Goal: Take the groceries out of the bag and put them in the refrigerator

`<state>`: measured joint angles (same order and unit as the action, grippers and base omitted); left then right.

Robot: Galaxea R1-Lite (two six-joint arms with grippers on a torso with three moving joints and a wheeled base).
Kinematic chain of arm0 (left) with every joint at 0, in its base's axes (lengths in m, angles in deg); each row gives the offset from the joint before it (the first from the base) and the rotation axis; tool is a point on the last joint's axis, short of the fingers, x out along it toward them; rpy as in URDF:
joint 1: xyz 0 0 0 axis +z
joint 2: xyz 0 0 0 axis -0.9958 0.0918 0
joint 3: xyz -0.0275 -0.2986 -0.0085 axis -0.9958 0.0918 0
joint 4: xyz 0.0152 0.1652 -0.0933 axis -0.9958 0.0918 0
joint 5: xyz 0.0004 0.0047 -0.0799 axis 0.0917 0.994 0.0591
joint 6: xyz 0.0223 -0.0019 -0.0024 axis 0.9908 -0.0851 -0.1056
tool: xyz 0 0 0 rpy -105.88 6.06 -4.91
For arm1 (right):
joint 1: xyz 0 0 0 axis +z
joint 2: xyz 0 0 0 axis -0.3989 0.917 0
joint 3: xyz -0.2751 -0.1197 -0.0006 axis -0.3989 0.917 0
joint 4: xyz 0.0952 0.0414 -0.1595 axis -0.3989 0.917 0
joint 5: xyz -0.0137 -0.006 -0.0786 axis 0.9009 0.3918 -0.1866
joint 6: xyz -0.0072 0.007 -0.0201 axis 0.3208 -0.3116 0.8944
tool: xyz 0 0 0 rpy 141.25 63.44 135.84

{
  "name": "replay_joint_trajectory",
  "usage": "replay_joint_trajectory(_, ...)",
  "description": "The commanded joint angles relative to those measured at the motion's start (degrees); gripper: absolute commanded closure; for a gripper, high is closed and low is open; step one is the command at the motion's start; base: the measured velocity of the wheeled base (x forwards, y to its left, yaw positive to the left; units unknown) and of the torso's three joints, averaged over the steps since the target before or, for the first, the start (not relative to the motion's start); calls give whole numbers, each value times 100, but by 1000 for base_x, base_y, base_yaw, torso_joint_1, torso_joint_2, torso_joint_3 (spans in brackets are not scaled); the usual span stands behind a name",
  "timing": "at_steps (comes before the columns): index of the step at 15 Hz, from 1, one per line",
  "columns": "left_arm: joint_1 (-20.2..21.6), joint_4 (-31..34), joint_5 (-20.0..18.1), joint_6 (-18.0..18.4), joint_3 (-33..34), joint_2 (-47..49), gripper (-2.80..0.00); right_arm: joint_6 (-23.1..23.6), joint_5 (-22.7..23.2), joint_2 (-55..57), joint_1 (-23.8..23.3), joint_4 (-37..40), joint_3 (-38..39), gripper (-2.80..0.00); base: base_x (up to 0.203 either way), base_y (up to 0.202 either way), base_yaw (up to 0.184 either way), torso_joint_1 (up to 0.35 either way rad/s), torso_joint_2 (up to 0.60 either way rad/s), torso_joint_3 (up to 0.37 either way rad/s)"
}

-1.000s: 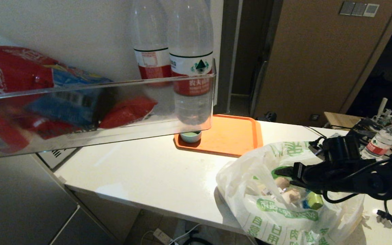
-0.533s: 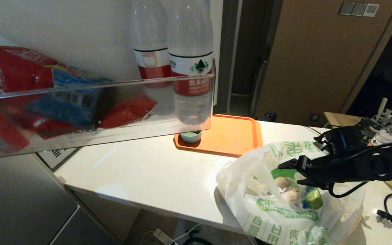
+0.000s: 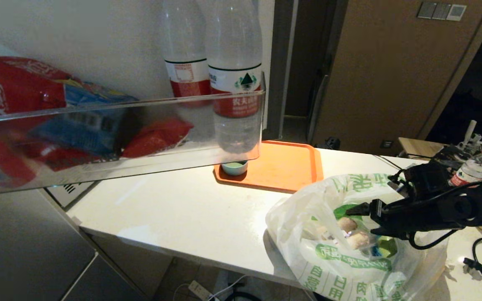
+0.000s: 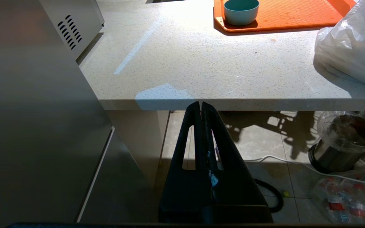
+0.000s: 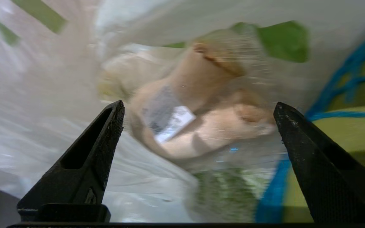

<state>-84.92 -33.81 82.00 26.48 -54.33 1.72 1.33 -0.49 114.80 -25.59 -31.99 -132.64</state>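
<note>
My right gripper, jaws spread wide and empty, points into the bag on the desk, at wrapped beige lumps. Risk: pinching bag film, dragging everything. Left gripper parked clenched.

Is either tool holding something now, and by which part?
Nothing is held. The right tool is open over the pale lumps inside the bag; the left tool is shut and empty.

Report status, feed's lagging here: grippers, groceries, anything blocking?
Right gripper open, inside the bag mouth, empty. Left gripper shut, parked beyond the counter edge. Pale lumps dead ahead, under film. Nothing blocking.
</note>
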Motion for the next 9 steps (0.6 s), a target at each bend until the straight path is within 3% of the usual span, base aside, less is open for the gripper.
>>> replay_joint_trajectory(1, 1, -1, -1, 1, 0, 3, 0, 263, 15, 13, -141, 1, 53, -280, 0, 0, 0, 0, 0, 0)
replay_joint_trajectory(6, 1, 8, -1, 1, -9, -1, 0, 643, 71, 79, -301, -30, 298, -280, 0, 0, 0, 0, 0, 0)
replay_joint_trajectory(9, 1, 25, -1, 1, -9, -1, 0, 833, 532, 121, -345, -40, 308, -280, 0, 0, 0, 0, 0, 0)
